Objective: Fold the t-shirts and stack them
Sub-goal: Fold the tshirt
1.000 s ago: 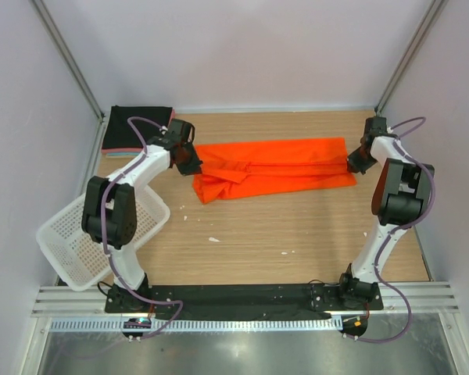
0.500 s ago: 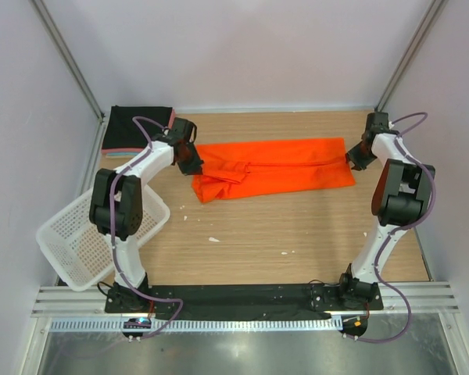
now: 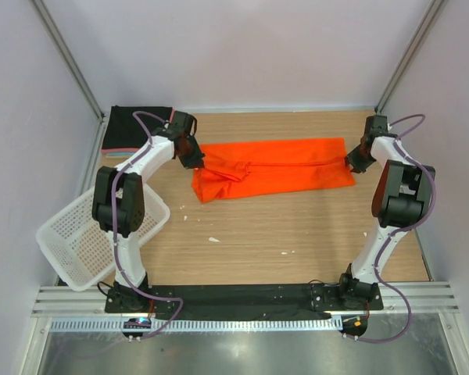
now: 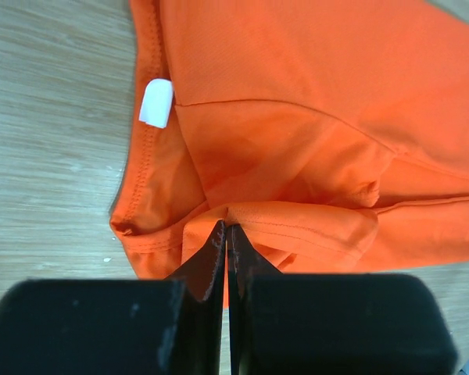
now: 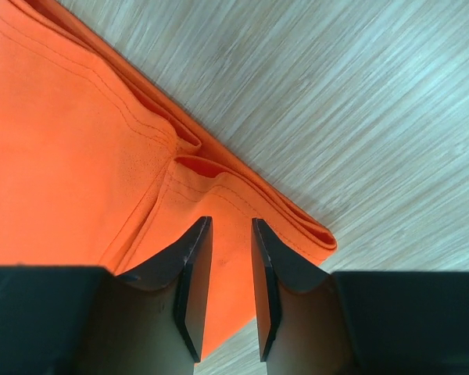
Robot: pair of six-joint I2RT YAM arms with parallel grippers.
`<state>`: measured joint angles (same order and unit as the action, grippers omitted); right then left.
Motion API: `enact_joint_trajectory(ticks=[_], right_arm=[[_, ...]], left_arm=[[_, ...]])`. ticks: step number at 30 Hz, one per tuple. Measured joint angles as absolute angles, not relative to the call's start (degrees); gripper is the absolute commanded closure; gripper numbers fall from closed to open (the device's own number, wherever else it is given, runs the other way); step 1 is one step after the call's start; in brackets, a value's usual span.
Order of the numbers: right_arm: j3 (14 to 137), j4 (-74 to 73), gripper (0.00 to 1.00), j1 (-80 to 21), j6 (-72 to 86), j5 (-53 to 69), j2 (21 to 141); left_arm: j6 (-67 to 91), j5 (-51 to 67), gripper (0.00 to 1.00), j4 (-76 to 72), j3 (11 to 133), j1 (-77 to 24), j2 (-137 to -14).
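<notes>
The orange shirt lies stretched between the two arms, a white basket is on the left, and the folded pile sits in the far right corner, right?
Not quite: the top view shows the folded pile in the far left corner, not the right. The orange shirt and the white basket are where you say.

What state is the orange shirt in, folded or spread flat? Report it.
Partly folded: the orange shirt lies as a long doubled strip, layered hems showing at its right end, left end bunched.
</notes>
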<state>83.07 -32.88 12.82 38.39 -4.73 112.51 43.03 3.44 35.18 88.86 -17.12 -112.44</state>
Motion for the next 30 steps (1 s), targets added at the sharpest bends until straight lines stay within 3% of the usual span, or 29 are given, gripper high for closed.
enact_joint_trajectory(ticks=[9,30], right_arm=[[82.52,-30.41,0.58,12.82,34.02,-3.84,112.38],[91.02,-34.94,0.59,9.76,33.34,-5.21,119.42]], left_arm=[[43.4,6.07,1.0,35.99,91.48,-16.95,-112.46],[43.53,7.7,1.0,36.32,91.5,-16.84,-112.46]])
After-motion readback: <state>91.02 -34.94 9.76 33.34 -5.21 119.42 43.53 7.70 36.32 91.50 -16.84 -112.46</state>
